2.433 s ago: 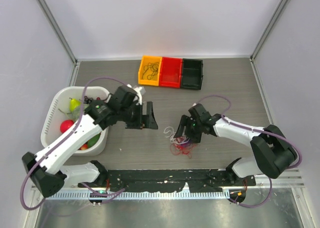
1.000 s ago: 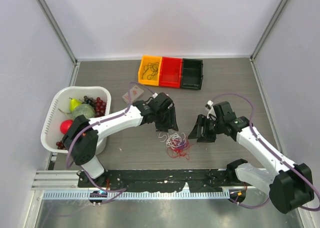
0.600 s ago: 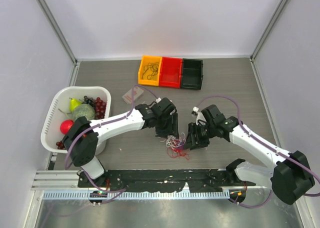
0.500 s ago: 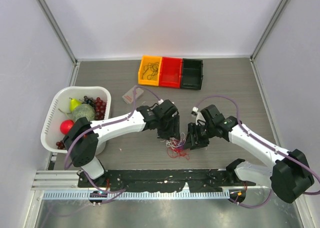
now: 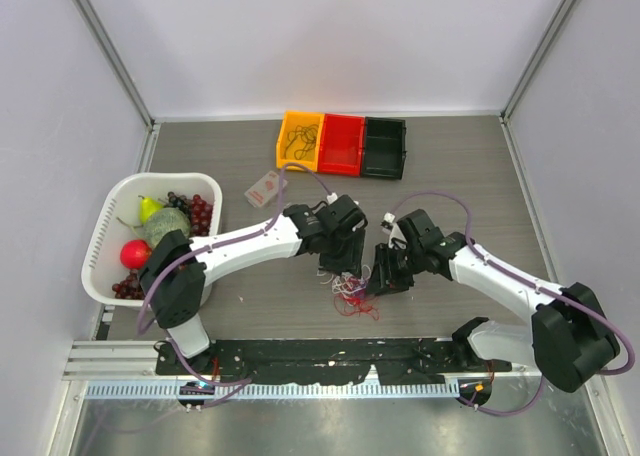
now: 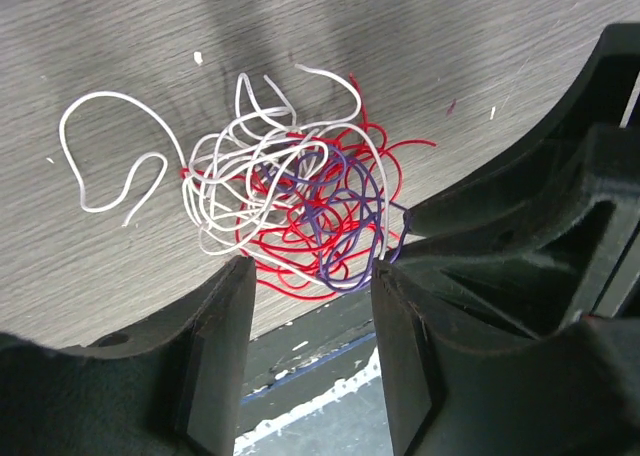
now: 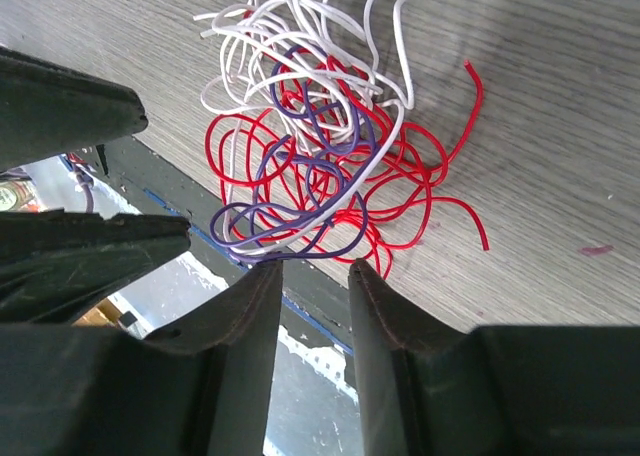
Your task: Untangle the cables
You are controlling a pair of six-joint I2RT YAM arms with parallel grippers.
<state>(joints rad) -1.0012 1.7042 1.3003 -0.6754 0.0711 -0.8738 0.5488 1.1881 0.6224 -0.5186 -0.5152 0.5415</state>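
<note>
The cables are one small tangle of thin red, white and purple wires (image 5: 351,292) on the grey table near its front edge; no black wire shows in it. My left gripper (image 5: 343,267) hangs over the tangle's far left side and is open and empty. My right gripper (image 5: 383,278) is at its right side, also open and empty. In the left wrist view the tangle (image 6: 300,204) lies just beyond the left gripper (image 6: 310,274). In the right wrist view the tangle (image 7: 318,166) lies just beyond the right gripper (image 7: 312,271), with a purple loop touching one fingertip (image 7: 262,273).
Orange (image 5: 283,148), red (image 5: 341,166) and black (image 5: 385,170) bins stand in a row at the back; the orange one holds dark wires. A white basket (image 5: 101,234) of fruit is at the left. A small card (image 5: 263,188) lies beside it. A black rail (image 5: 330,354) runs along the front edge.
Both arms have closed in on the tangle. The left gripper came over from near the basket. The right gripper drew back, then moved left up to the wires.
</note>
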